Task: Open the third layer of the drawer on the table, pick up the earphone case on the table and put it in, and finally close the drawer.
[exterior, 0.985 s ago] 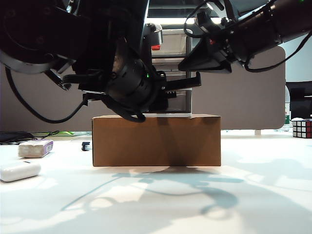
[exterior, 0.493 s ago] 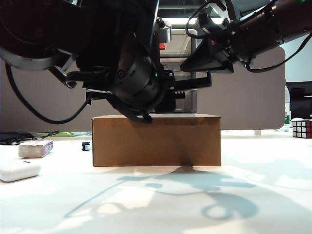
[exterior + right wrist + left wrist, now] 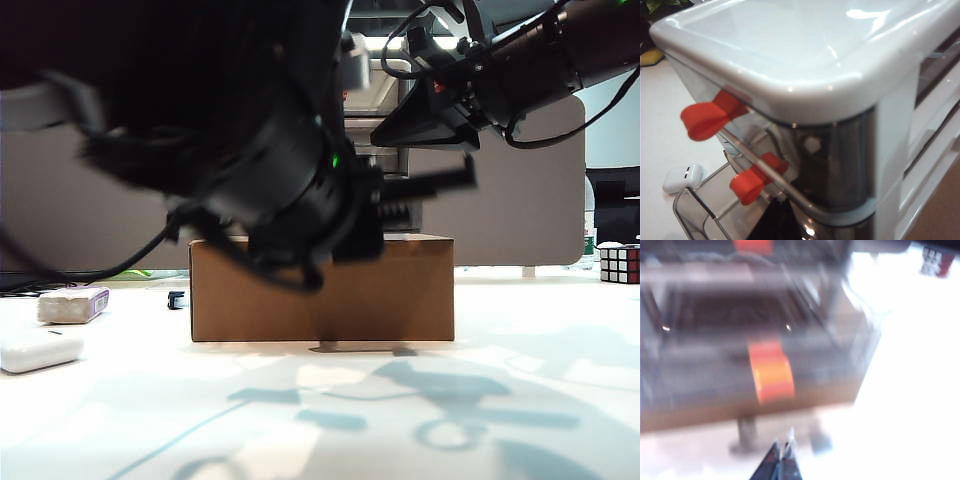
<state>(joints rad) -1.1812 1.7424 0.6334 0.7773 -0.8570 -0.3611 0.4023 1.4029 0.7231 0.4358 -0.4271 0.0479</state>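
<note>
Left gripper (image 3: 782,460): fingertips nearly together, most likely closed on something thin, poised in front of the drawer (image 3: 850,115); in the exterior view it reads as a large blurred dark mass (image 3: 300,200) before the cardboard box (image 3: 322,290).

Right gripper: its own fingers are pressed together, holding nothing; the right arm (image 3: 480,80) hangs high, beside the top of the drawer unit.

Third layer (image 3: 730,335): the lowest tray, pulled out, seen from above in the blurred left wrist view with its red handle (image 3: 771,372) at the front; nothing can be made out inside.

Earphone case (image 3: 38,350): one, lying on the desk (image 3: 420,420) well to the left of the box, clear of both grippers (also visible from the right wrist, (image 3: 682,178)). Judged light, rigid, glossy and therefore slippery; best pinched across its narrow width at mid-length, squarely, so the rounded edges do not squirt out.

Count:
- drawer unit, one, standing on the box; two red handles show in the right wrist view
- greyish block with purple end (image 3: 72,304), one
- puzzle cube (image 3: 620,263), one, far right
- cardboard box, one
</note>
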